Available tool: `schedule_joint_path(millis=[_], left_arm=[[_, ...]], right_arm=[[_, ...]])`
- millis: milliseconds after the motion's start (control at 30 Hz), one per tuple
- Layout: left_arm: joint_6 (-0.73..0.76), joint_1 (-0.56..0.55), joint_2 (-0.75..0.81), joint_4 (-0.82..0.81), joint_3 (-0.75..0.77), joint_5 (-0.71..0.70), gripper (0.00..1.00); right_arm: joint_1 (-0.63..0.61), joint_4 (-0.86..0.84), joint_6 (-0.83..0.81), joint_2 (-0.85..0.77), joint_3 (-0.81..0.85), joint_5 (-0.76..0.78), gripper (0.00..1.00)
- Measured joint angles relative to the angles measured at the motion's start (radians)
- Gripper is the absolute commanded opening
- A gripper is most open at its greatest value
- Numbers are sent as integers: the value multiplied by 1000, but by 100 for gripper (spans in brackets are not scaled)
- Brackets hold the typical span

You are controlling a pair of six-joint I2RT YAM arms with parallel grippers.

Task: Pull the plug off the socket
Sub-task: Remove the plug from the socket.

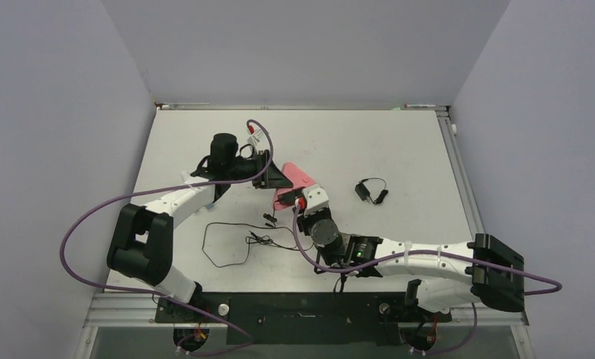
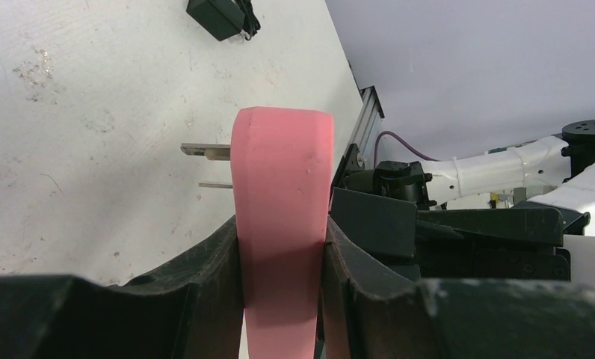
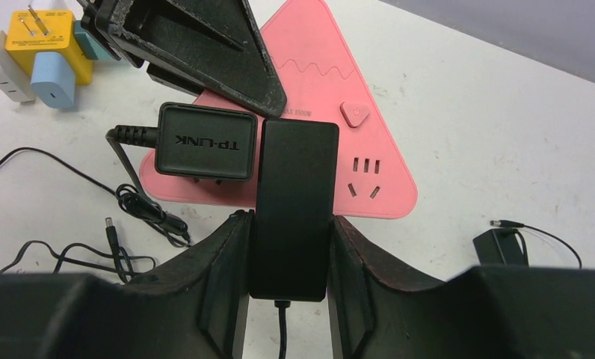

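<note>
The black plug (image 3: 293, 202) sits on the pink socket (image 3: 332, 142), just beside the TP-LINK adapter (image 3: 205, 140) plugged in there. My right gripper (image 3: 291, 228) is clamped on the plug's sides. My left gripper (image 2: 282, 224) pinches the socket's edge, beyond that adapter.

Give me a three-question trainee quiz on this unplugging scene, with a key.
1. True or false: the left end effector is clamped on the pink socket block.
2. The right end effector grips: A) the plain black adapter; B) the TP-LINK adapter; C) the yellow adapter.
3. Fill in: in the top view, the loose black adapter lies to the robot's ___ of the pink socket block.
Key: 1 true; 2 A; 3 right.
</note>
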State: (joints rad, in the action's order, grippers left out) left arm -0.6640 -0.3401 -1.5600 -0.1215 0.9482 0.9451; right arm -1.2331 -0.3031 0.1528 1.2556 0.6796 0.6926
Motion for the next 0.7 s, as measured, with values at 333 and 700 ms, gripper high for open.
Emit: schedule_joint_path(millis=[333, 700], left_arm=[[18, 14, -2, 10, 0, 37, 0], [20, 23, -9, 16, 3, 23, 0]], right_arm=[[-84, -16, -43, 95, 61, 173, 5], [-19, 24, 21, 58, 64, 66, 5]])
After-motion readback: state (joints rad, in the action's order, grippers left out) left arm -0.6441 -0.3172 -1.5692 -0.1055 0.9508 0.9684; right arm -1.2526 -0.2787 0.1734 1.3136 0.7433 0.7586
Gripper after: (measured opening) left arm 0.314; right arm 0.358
